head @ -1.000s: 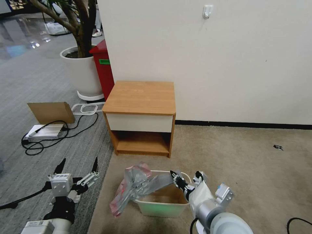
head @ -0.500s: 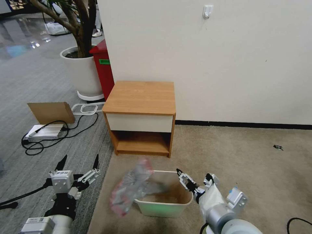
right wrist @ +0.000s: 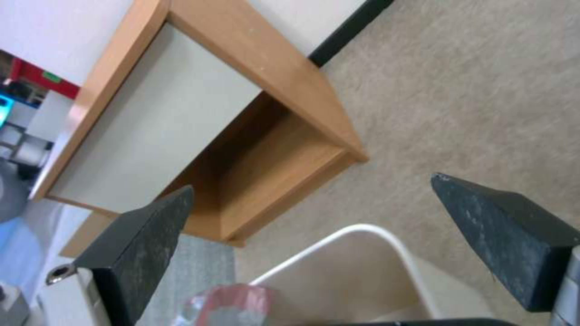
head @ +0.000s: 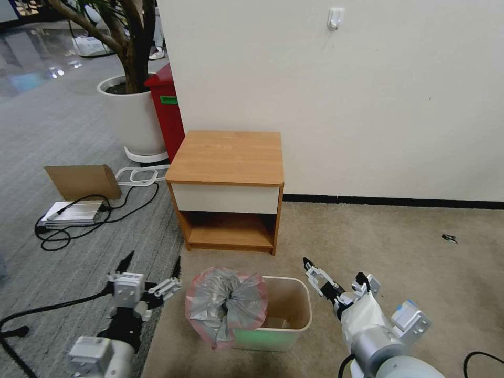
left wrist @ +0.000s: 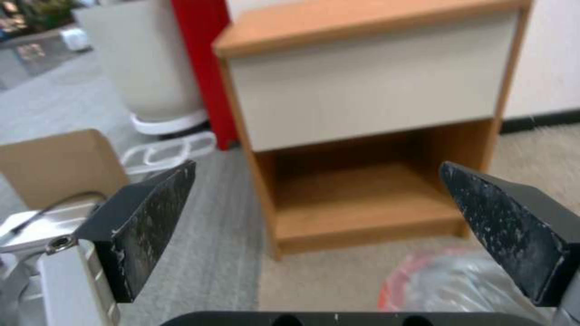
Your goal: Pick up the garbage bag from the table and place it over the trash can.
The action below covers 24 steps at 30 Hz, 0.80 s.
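The garbage bag (head: 226, 304), crinkly grey with a pink-red edge, lies bunched over the left part of the cream trash can (head: 300, 315) on the carpet, free of both grippers. My right gripper (head: 334, 269) hovers open just right of the can, a little above its rim. My left gripper (head: 153, 260) is open left of the bag. Behind the can stands the table (head: 228, 157), its top bare. The left wrist view shows the left gripper (left wrist: 315, 167) spread wide before the table (left wrist: 374, 90), bag (left wrist: 459, 285) below. The right gripper (right wrist: 313, 183) is open right of the can's rim (right wrist: 362, 228) and the bag (right wrist: 229, 299).
A red bin (head: 168, 110) and a white plant pot (head: 134, 118) stand left of the table against the wall. Cardboard (head: 83, 181), a metal box with black cables (head: 71, 212) and a white frame lie on the grey floor at left. Beige carpet spreads to the right.
My right gripper has let go of the bag and drawn back to the right. The bag dropped and bunched over the can's left side. My left gripper moved right, toward the can.
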{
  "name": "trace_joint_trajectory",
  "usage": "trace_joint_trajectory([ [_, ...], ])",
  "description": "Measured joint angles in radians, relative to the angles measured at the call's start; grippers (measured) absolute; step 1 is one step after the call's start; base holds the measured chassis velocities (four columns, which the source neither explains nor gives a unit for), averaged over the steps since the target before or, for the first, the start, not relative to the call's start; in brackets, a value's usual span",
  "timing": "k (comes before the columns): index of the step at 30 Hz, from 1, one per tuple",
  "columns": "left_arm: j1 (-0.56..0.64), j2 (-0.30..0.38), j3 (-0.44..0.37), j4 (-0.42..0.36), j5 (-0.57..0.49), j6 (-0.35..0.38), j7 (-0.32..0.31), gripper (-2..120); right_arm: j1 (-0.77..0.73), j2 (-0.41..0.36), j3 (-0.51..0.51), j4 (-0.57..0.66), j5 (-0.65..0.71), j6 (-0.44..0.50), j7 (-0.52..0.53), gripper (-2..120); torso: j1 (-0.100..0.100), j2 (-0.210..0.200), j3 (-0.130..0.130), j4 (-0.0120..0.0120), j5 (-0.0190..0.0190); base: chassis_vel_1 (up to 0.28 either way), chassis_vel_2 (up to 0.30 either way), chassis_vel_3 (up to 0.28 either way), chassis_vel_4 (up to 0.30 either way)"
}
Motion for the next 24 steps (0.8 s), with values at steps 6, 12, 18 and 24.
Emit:
trace_joint_trajectory([
  [6,-0.075,0.028,0.111,0.066,0.007,0.058,-0.024,99,-0.025,-0.011,0.019,0.012,-0.037,0.0,-0.004,100,0.0,0.0,0.0,0.0,0.0,0.0,0.0,0.0,0.0],
  [12,-0.127,0.016,0.173,0.129,0.002,0.116,-0.051,85,-0.041,-0.017,0.044,0.022,-0.038,-0.001,-0.004,100,0.0,0.0,0.0,0.0,0.0002,0.0,0.0,0.0,0.0],
  [18,-0.169,0.004,0.229,0.193,0.001,0.126,-0.061,70,-0.053,-0.018,0.057,0.024,-0.04,-0.001,-0.005,100,0.0,0.0,0.0,0.0,0.0002,0.0,0.0,0.0,0.0],
  [24,-0.198,-0.005,0.261,0.237,0.003,0.14,-0.066,69,-0.059,-0.017,0.063,0.025,-0.042,-0.001,-0.005,100,0.0,0.0,0.0,0.0,0.0002,0.0,0.0,0.0,0.0],
])
